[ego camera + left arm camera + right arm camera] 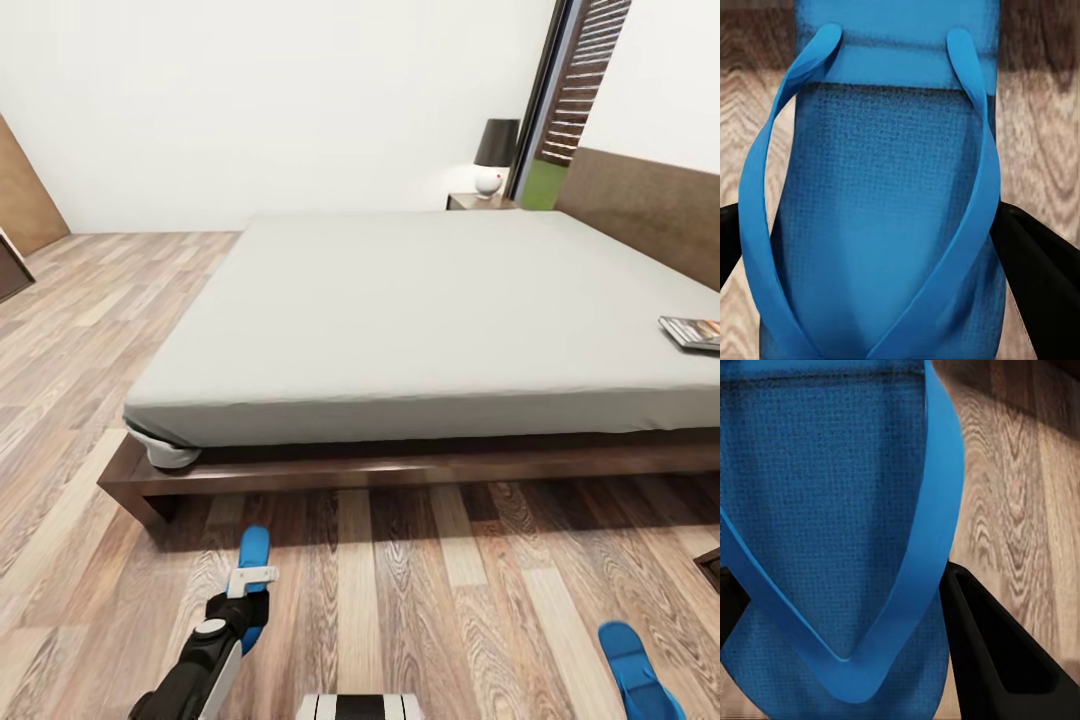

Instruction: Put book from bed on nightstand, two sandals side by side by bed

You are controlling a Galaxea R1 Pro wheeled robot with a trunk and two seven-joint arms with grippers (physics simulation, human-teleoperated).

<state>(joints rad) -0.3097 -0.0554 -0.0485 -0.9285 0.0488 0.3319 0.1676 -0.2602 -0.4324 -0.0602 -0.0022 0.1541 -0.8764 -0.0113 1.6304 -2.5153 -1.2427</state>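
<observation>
- Currently on the sandal step: each arm is down at floor level over one blue sandal, in front of the long side of the bed (pixel 420 320).
- Left gripper (pixel 252 590) sits over the left sandal (pixel 254 550), on the wood floor (pixel 420 600) just short of the bed frame. In the left wrist view that sandal (pixel 881 225) lies between the two dark fingers (pixel 1042 277), straps up, and the fingers look pressed against its edges. I judge the jaws are clamped on it, but can't tell whether it's lifted or still on the planks.
- Right sandal (pixel 635 665) is at the lower right of the head view, well apart from the left one. In the right wrist view it (pixel 832 532) is close up with one dark finger (pixel 997 660) beside it; only a sliver of the other finger shows, so I can't tell whether the right gripper is closed.
- Book (pixel 692 332) is still on the mattress near the right edge, close to the headboard (pixel 640 200). Not handled yet.
- Nightstand (pixel 480 202) with a lamp (pixel 494 155) stands at the far side of the bed.
- Next, as I see it: bring the two sandals together, parallel, toes the same way, just beside the frame, then let go. Risk: a thin sole slipping or twisting in the grip.
- After that, drive toward the headboard end for the book.
</observation>
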